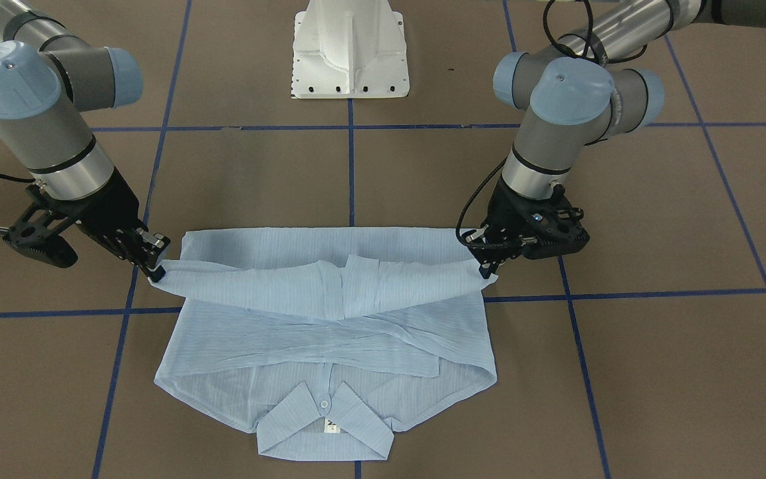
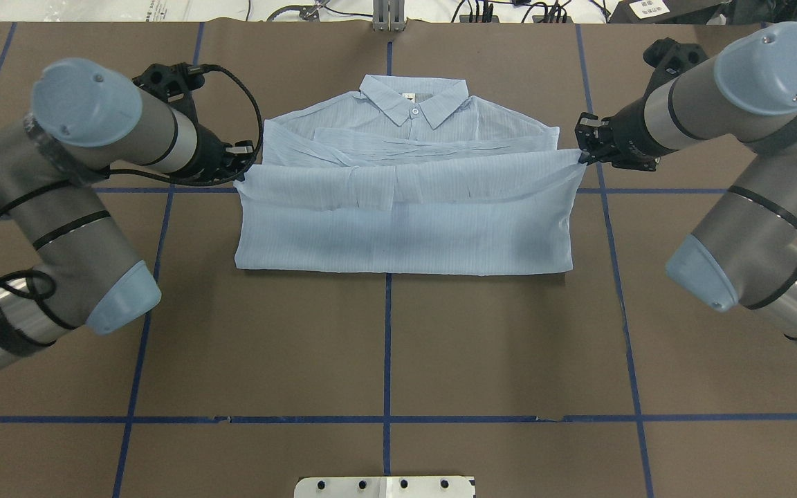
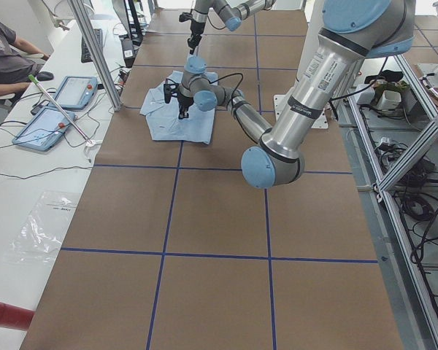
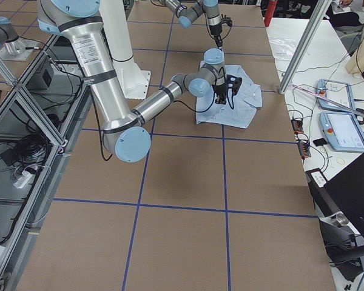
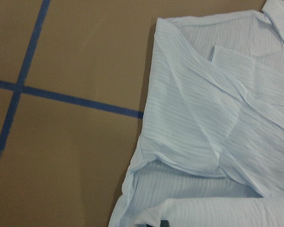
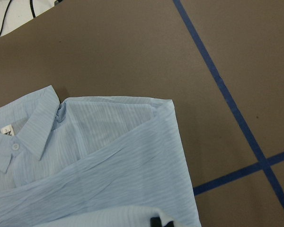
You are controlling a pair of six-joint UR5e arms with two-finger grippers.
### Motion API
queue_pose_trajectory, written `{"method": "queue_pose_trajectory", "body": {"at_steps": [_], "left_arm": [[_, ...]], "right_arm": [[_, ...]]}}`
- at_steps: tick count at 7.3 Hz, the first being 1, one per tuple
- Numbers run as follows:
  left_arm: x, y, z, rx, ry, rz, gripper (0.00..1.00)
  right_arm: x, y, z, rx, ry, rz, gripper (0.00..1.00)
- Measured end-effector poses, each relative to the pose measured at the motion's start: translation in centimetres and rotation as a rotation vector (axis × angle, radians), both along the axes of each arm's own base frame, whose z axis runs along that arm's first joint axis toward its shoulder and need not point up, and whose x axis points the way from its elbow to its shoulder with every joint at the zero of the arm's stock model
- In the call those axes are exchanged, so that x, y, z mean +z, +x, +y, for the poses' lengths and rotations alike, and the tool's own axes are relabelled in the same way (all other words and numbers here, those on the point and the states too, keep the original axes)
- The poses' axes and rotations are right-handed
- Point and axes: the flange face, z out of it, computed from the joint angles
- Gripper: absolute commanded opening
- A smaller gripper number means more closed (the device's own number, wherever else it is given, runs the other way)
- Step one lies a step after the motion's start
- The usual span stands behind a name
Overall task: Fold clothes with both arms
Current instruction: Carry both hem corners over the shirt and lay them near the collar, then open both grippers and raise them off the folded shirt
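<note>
The clothes are one light-blue pinstriped shirt (image 1: 330,332) (image 2: 405,228) lying on the brown table, sleeves folded across the body, collar (image 2: 414,104) on the side away from the robot. Its lower part is lifted and doubled over toward the collar. My left gripper (image 2: 243,169) (image 1: 486,266) is shut on one corner of that raised edge. My right gripper (image 2: 582,158) (image 1: 157,269) is shut on the opposite corner. The cloth hangs taut between them, a little above the table. Both wrist views look down on the shirt (image 5: 213,127) (image 6: 99,179) with the pinched edge at the bottom.
The white base pedestal (image 1: 350,50) (image 2: 385,486) stands on the robot's side of the shirt. Blue tape lines (image 2: 388,346) grid the brown table. A side table with tablets (image 3: 58,109) and a seated person (image 3: 7,58) lies beyond the collar side.
</note>
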Motion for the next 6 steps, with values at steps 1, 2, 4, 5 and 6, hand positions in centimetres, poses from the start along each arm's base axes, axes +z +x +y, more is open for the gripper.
{"method": "queue_pose_trajectory", "body": {"at_steps": [1, 2, 4, 5, 6], "left_arm": [[0.7, -0.3, -2.0, -0.022, 0.008, 0.005, 0.0], [1.9, -0.6, -3.9, -0.042, 0.013, 0.008, 0.0], [2.9, 0.9, -7.3, -0.061, 0.013, 0.014, 0.0], [2.9, 1.7, -8.5, -0.064, 0.013, 0.016, 0.0], [2.9, 2.2, -9.1, -0.066, 0.015, 0.017, 0.0]], "right_arm": [[0.1, -0.5, -1.3, 0.005, -0.009, 0.008, 0.0], [0.2, -0.7, -2.4, 0.013, -0.017, 0.015, 0.0], [0.3, -1.4, -4.8, 0.018, -0.03, 0.033, 0.0], [0.5, -1.8, -5.8, 0.014, -0.033, 0.046, 0.0], [0.8, -2.2, -6.7, 0.011, -0.038, 0.058, 0.0]]}}
